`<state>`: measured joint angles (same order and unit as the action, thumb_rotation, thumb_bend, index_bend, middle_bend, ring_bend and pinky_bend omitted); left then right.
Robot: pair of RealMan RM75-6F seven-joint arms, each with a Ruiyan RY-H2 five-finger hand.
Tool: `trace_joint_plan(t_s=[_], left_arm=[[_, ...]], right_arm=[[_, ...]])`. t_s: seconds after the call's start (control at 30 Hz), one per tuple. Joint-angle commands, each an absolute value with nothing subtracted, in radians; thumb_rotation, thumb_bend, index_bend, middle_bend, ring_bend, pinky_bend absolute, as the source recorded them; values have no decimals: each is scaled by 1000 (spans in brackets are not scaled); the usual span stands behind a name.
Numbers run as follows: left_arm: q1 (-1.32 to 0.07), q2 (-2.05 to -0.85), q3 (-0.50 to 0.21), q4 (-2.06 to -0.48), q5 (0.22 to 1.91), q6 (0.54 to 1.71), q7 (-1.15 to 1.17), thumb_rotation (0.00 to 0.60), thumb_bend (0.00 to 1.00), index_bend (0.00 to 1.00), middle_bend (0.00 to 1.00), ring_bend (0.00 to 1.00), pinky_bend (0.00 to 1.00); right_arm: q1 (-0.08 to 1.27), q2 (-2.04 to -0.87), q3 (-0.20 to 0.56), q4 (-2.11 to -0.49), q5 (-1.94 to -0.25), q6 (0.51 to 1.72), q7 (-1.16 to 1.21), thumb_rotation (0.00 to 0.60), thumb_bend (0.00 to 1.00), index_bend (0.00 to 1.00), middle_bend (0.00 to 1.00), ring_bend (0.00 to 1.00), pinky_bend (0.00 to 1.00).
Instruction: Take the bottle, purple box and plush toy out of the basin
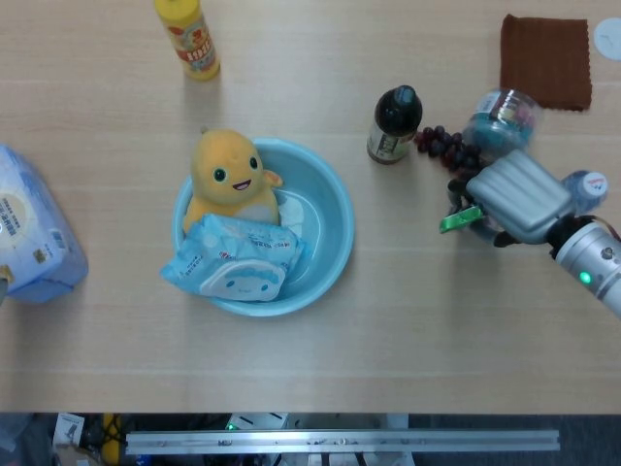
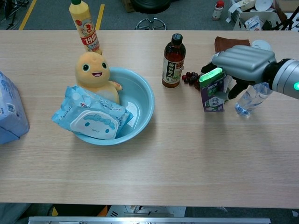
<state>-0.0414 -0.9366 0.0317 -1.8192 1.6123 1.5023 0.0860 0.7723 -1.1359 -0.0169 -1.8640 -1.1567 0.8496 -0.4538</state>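
The light-blue basin [image 1: 335,209] [image 2: 145,95] sits left of centre. The yellow plush toy [image 1: 225,175] [image 2: 93,70] leans at its back left rim, above a blue pack of wipes [image 1: 238,260] [image 2: 91,117]. A dark bottle [image 1: 393,124] [image 2: 173,55] stands on the table right of the basin. My right hand [image 1: 516,192] [image 2: 243,63] grips the purple box with the green top [image 1: 459,218] [image 2: 212,91], upright, right of the dark bottle and in front of the grapes. The box's bottom is at or just above the table. Only a fingertip of my left hand is visible, at the left edge by the tissue pack.
Grapes [image 1: 448,146] [image 2: 190,77], a plastic jar [image 1: 502,118] and a clear water bottle [image 1: 572,194] [image 2: 250,100] crowd the spot around the hand. A brown cloth [image 1: 545,60] lies far right, a yellow bottle [image 1: 189,37] [image 2: 84,25] far back, a tissue pack [image 1: 29,228] left.
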Motion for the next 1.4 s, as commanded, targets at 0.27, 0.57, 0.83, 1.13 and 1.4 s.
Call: trace_joint_plan(t_s=[0.27,0.57,0.83,1.13,1.4], left_arm=[[-54,-934,28,-1817,1616,1490,81,600,278,10,99,99,134],[-89,-914,22,-1839,1635,1454,64,600,279,10,99,99,134],[-156,-894,4,-1850,1641,1377,51,600,278,10,98,99,134],[-252,-908,-38,-1851,1623,1282,-26,600,279,10,99,99,134],[-375,-954,-82,-1855,1606,1153,-16,600,278,10,101,100,134]], right_arm=[[767,-1082,1,-1926,-1131,871,-455,600,370,24,135,221,479],[683,-1040,48,-1964,-1283,1030,-309,600,367,24,142,221,479],[614,-974,59,-1987,-1356,1120,-236,600,366,32,179,221,479],[523,-915,54,-2006,-1454,1235,-191,600,367,99,219,229,479],[468,-905,49,-1999,-1498,1283,-170,600,368,100,236,256,479]])
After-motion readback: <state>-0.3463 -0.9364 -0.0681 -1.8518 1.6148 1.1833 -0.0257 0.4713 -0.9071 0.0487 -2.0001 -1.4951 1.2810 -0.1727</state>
